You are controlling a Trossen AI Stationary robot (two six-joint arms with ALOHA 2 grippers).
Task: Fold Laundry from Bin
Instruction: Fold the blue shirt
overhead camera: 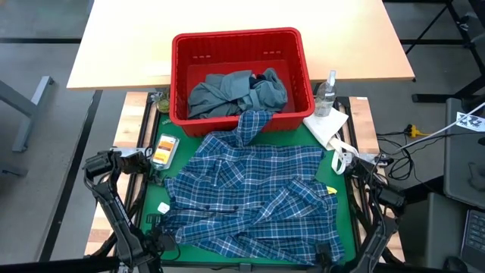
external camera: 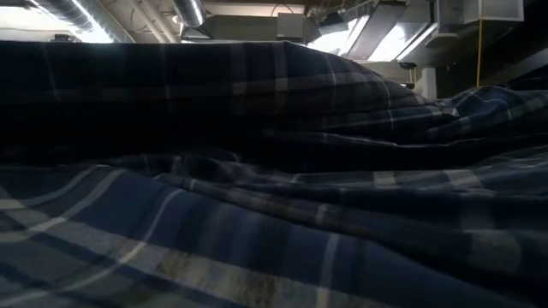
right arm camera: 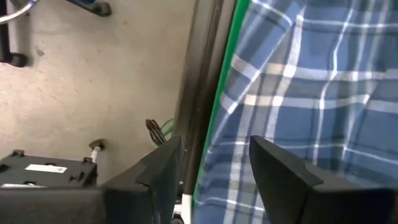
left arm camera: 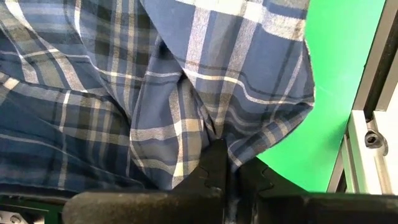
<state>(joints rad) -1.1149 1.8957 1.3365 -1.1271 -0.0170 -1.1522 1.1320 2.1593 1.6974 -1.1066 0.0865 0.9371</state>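
Plaid shirt (overhead camera: 254, 189) — one; grey garments (overhead camera: 227, 92) in red bin (overhead camera: 182, 76) — two.

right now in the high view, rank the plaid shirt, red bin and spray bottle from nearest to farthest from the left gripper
Left gripper, at the table's near left edge:
1. blue-white plaid shirt, pinched in its shut fingers.
2. red bin, at the far side, centre.
3. spray bottle, far right, beside the bin.

blue-white plaid shirt (overhead camera: 258, 193), red bin (overhead camera: 182, 76)
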